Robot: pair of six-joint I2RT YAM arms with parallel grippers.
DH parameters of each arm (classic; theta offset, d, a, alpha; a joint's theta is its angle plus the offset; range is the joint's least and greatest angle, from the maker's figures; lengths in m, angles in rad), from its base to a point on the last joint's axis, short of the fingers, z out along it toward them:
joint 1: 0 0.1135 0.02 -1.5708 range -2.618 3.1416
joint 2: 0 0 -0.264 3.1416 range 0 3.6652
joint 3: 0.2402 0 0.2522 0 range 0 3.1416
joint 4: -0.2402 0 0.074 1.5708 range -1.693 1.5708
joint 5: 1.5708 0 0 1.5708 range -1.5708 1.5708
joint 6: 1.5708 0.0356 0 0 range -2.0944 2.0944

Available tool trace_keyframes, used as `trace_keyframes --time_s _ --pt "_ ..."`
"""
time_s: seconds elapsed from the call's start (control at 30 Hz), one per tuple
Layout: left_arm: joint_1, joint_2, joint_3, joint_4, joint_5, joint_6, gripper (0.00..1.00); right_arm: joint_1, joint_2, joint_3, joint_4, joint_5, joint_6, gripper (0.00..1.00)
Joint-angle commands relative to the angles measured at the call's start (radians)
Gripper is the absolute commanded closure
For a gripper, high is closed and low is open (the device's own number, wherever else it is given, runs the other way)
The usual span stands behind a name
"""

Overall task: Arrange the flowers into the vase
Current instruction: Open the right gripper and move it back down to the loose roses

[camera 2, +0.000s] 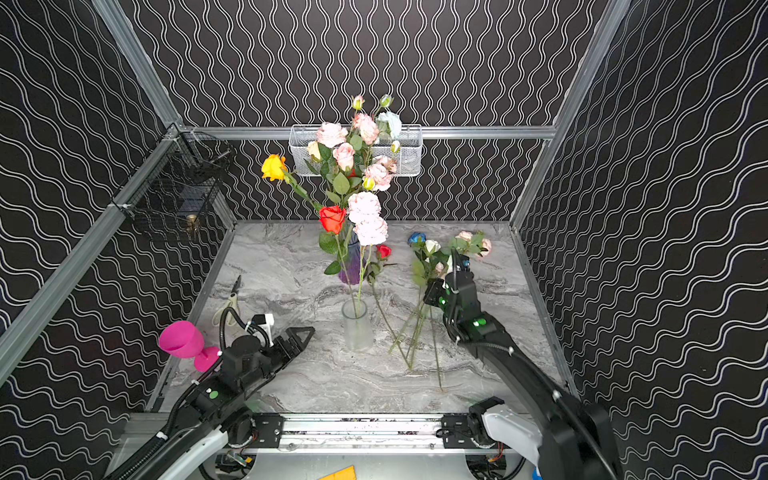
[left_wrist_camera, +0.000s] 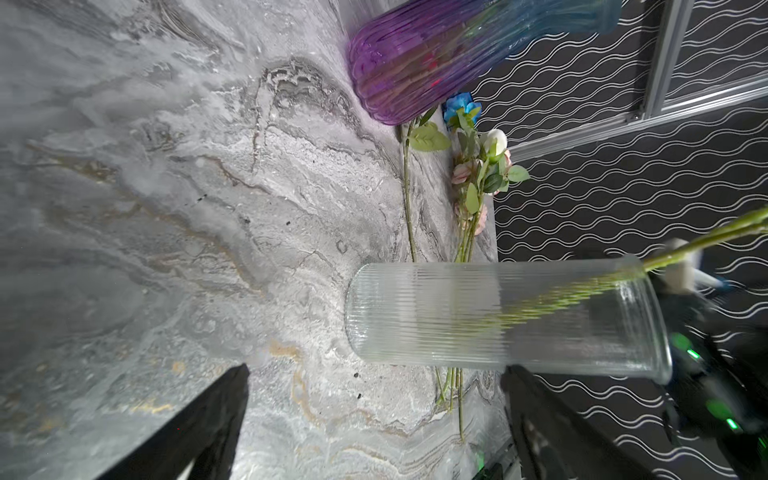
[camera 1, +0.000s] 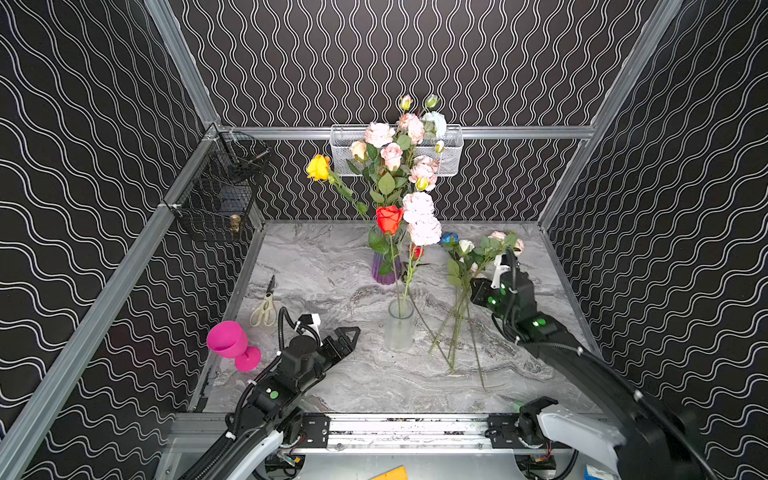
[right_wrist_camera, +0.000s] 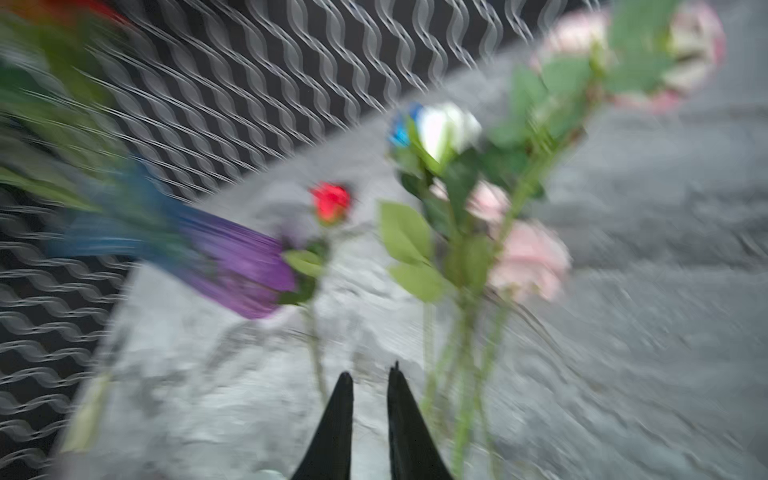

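Picking step: right gripper [right_wrist_camera: 370, 372], jaws narrow and empty, hovers at the loose flowers [camera 1: 457, 274] by the bench's right edge. Next it must pinch one stem. Left gripper [camera 1: 345, 338] sits wide beside the clear vase [camera 1: 400, 328].

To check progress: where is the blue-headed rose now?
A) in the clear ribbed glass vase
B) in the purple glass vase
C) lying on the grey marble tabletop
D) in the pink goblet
C: in both top views the blue-headed rose lies on the grey marble tabletop among the loose flowers.
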Motion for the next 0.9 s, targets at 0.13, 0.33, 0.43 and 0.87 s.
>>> trace_keyframes --time_s 0.13,0.33,0.43,0.87 --pt "0.003 0.089 0.041 0.028 0.045 0.042 0.02 -0.014 0.271 0.124 -0.136 0.017 -0.092 0.76" --pt "0.003 0.174 0.069 0.066 0.09 0.082 0.02 -0.019 0.407 0.152 -0.114 0.005 -0.098 0.71" --pt "0.006 0.191 0.049 0.129 0.1 0.071 0.02 -0.028 0.447 0.141 -0.073 -0.004 -0.096 0.71" --pt "0.023 0.199 0.033 0.189 0.118 0.057 0.02 -0.035 0.381 0.121 -0.054 -0.039 -0.097 0.91"
